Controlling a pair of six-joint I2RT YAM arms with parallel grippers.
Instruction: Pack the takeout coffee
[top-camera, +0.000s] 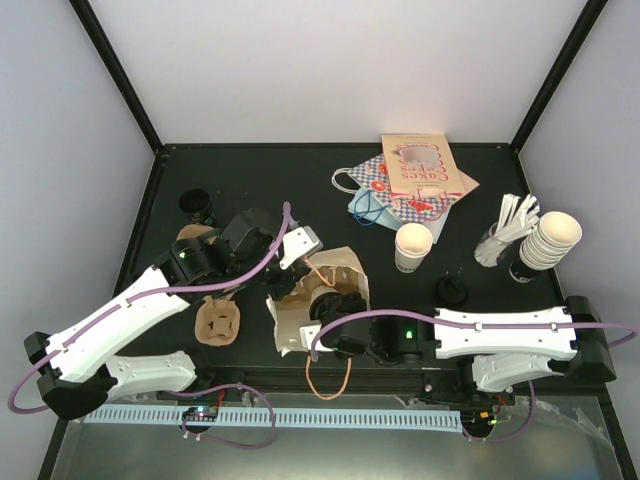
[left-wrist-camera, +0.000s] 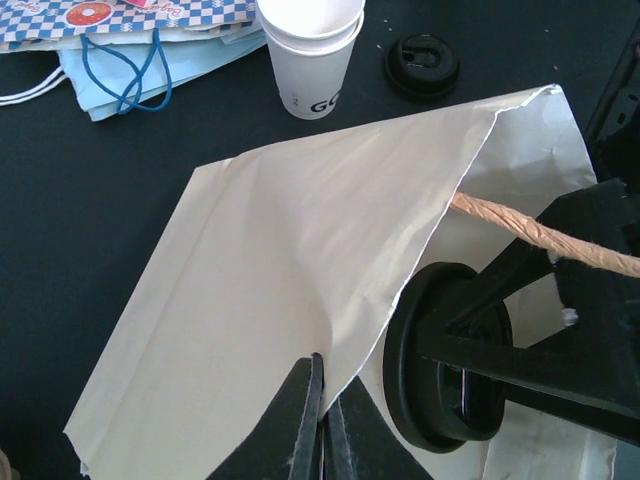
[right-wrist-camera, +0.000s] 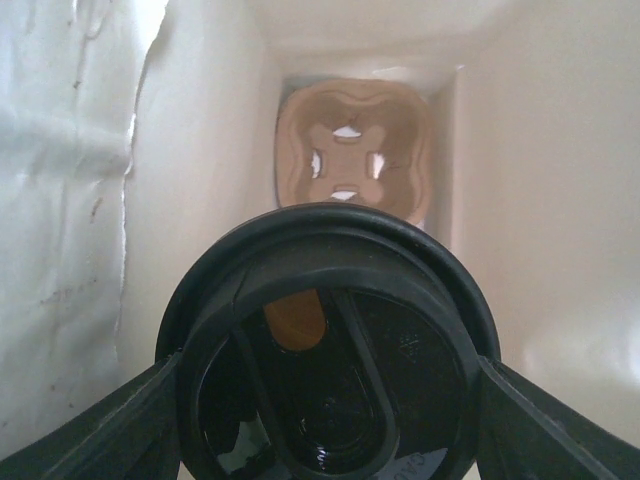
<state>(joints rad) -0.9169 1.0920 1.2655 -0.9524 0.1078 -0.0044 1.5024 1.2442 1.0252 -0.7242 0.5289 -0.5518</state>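
Takeout coffee in right tool (jaws wide)

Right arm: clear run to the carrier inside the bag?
Probably yes. Left fingers pinch the bag open; the right wrist view shows the carrier at its bottom, nothing between it and the takeout coffee in the right fingers.

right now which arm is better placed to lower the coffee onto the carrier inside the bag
Right. The right tool holds the takeout coffee inside the paper bag, facing the cup carrier at the bottom. The left tool is shut on the bag's edge, holding it open.
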